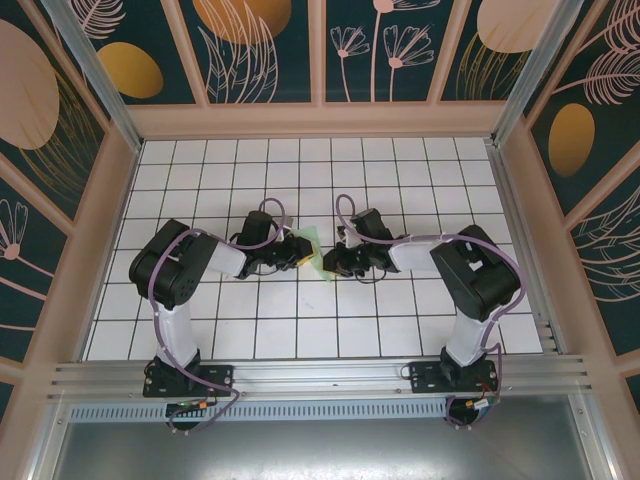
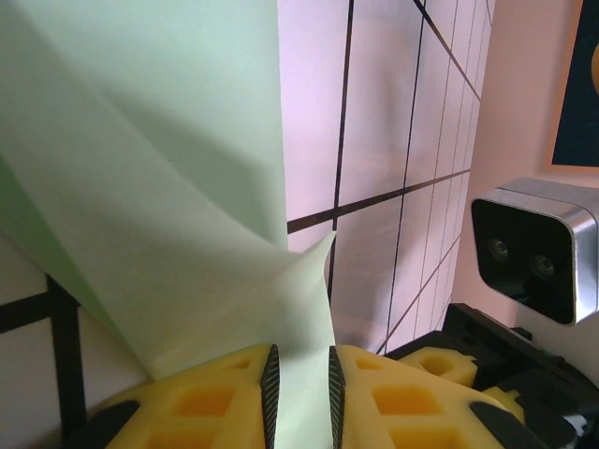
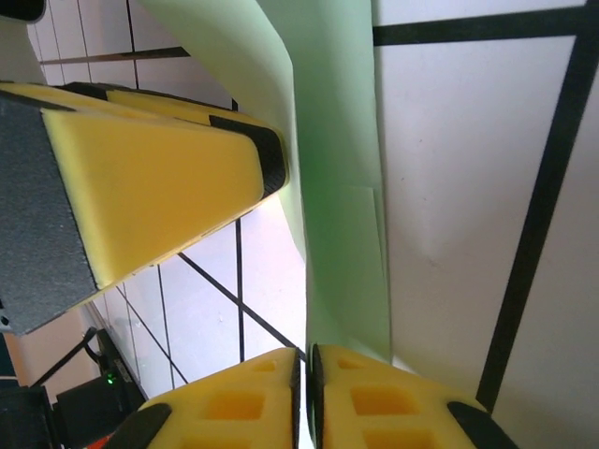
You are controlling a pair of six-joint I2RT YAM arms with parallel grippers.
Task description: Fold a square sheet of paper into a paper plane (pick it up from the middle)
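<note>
The pale mint-green sheet of paper (image 1: 312,248) is lifted off the grid table between the two grippers, bent and creased. My right gripper (image 3: 306,360) is slightly open around a thin edge of the green paper (image 3: 342,187), which rises from its pads. My left gripper (image 2: 299,360) has its pads slightly apart, and a strip of the paper (image 2: 168,187) lies across the gap, facing the camera rather than pinched edge-on. From above, the left gripper (image 1: 298,251) and the right gripper (image 1: 330,262) nearly meet at the paper. A yellow finger (image 3: 159,178) of the left gripper rests against the sheet.
White grid-tiled table (image 1: 300,160) with wooden walls on three sides. The right arm's wrist camera (image 2: 538,248) sits close to the left gripper. The aluminium rail (image 1: 320,375) with both arm bases runs along the near edge.
</note>
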